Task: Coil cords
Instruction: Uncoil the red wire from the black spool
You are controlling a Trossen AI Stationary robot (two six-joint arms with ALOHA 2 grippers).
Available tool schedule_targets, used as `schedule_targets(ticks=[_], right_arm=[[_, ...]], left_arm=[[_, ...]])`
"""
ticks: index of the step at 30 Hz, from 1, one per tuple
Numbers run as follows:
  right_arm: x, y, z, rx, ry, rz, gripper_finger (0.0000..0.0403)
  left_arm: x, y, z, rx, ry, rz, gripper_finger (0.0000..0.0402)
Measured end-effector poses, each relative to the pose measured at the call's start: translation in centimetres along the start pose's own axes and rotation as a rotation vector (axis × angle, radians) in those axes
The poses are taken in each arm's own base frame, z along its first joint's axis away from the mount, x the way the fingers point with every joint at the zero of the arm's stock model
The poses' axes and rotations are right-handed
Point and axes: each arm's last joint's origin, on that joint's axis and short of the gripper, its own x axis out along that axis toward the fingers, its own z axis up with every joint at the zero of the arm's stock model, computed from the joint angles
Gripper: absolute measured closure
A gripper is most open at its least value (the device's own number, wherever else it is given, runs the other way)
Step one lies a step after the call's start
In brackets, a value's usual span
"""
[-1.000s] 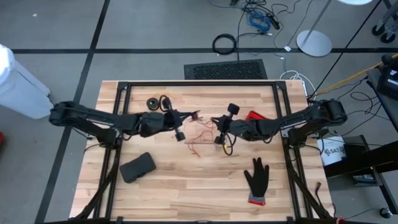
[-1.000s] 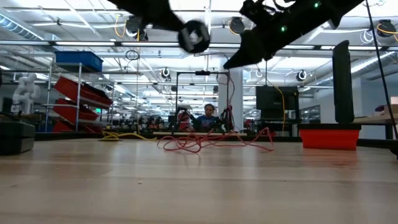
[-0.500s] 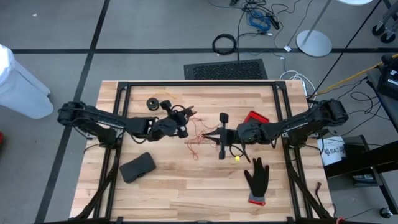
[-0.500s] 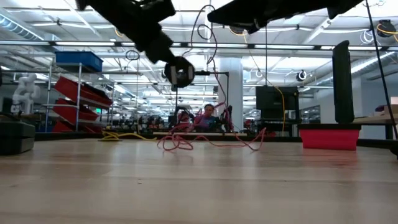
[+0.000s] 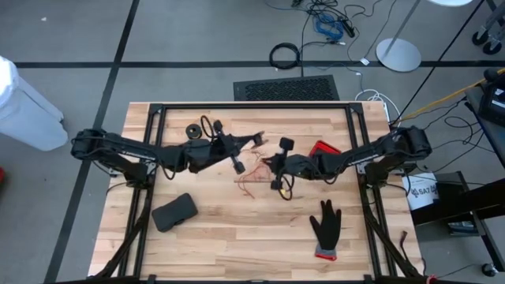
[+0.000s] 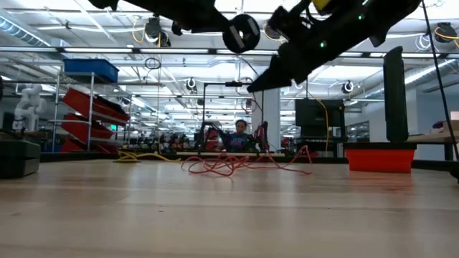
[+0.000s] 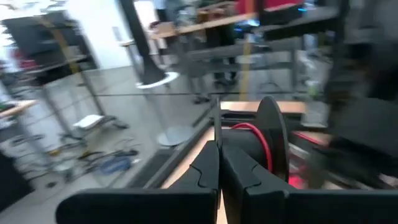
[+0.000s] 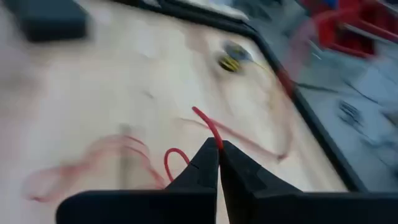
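The red cord (image 5: 251,178) lies in loose loops on the wooden table's middle (image 6: 231,165). Its small black spool (image 7: 272,146), partly wound with red, is up in the air (image 6: 242,33) with my left gripper (image 5: 251,145) shut on it. Just right of it my right gripper (image 5: 269,163) is shut on the red cord (image 8: 205,121) above the loops. The yellow-tan cord's black spool (image 5: 192,130) rests on the table at the far left (image 8: 230,59), and no gripper touches it. My left gripper (image 7: 219,155) pinches the spool at one side, next to the red winding (image 7: 256,134); the fingers hide the exact part. They come level from the table's left. The spool is lifted clear of the table, its round face upright. My right gripper (image 8: 219,152) pinches the red cord between its fingertips, with a short stretch (image 8: 203,118) sticking out past them. The fingers slant down from the table's right. The rest of the cord (image 8: 168,162) lies slack on the table below.
A black glove with a red cuff (image 5: 325,227) lies near the right front and a black pouch (image 5: 174,211) near the left front. A red object (image 5: 323,148) sits behind the right arm. Black frame rails (image 5: 252,106) border the table.
My left gripper dipped and drew back toward the table's left with the spool, then rose and came back toward the right. My right gripper rolled and rose, drawing red cord up, then came down again. The loops on the table shifted a little.
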Motion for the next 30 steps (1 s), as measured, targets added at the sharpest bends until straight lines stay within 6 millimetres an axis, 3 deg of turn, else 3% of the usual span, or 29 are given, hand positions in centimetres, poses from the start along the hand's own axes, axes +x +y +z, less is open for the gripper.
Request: schedule_targets(ticks=[7, 14, 21, 30], right_arm=[[-0.9, -1.5, 0.0, 0.006, 0.068, -0.208, 0.0403], [-2.7, -0.8, 1.8, -0.071, -0.045, -0.140, 0.0403], [-3.6, 1.0, 3.2, -0.105, -0.209, 0.048, 0.0403], [-2.5, 2.2, 2.9, -0.115, -0.261, 0.154, 0.0403]], left_arm=[[-2.0, -0.1, -1.7, 0.258, 0.265, -0.049, 0.0402], [-3.4, -0.8, -3.8, 0.634, 0.483, 0.103, 0.0402], [-3.1, -1.2, -3.4, 0.663, 0.451, 0.246, 0.0402], [-1.5, -0.4, -0.4, 0.352, 0.178, 0.313, 0.0402]])
